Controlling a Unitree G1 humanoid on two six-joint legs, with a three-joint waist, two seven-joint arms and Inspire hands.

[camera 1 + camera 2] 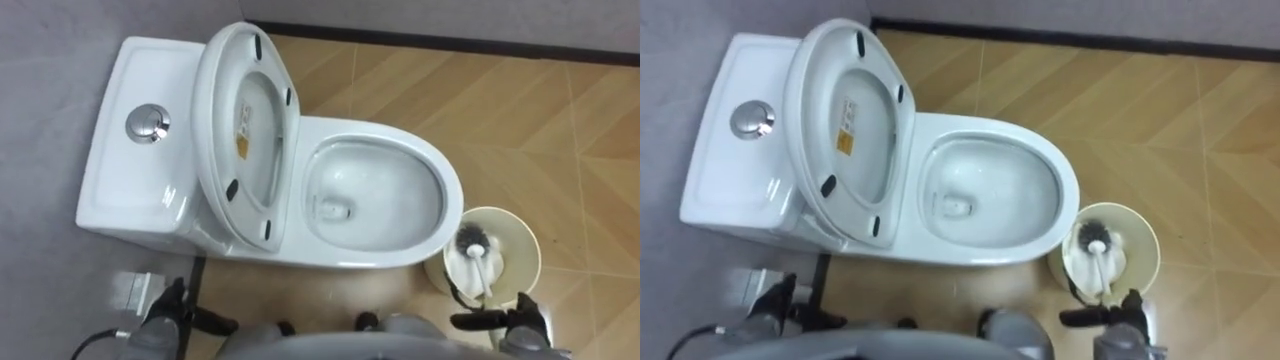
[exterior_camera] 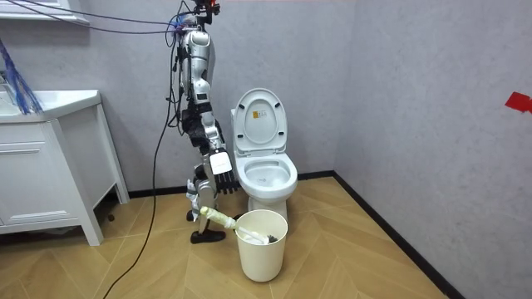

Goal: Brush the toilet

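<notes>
A white toilet [image 1: 440, 190] stands against the grey wall with its seat and lid [image 1: 213, 120] raised, and the bowl holds clear water. To its right a cream bin [image 1: 522, 243] holds the toilet brush [image 1: 482, 268], black bristle head down and pale handle slanting towards me. My right hand [image 1: 522, 325] sits just below the handle's end, a dark finger reaching left under it; whether it grips the handle is hidden. My left hand [image 1: 165, 315] hangs relaxed at the lower left, beside the tank. In the room view I stand at the toilet's side [image 2: 264, 176], with the bin [image 2: 262, 245] in front.
The tank [image 1: 120, 160] with its chrome flush button [image 1: 148, 123] lies at my left against the wall. Wooden floor [image 1: 520, 110] stretches beyond the bowl. A white cabinet [image 2: 50, 174] stands at the room view's left.
</notes>
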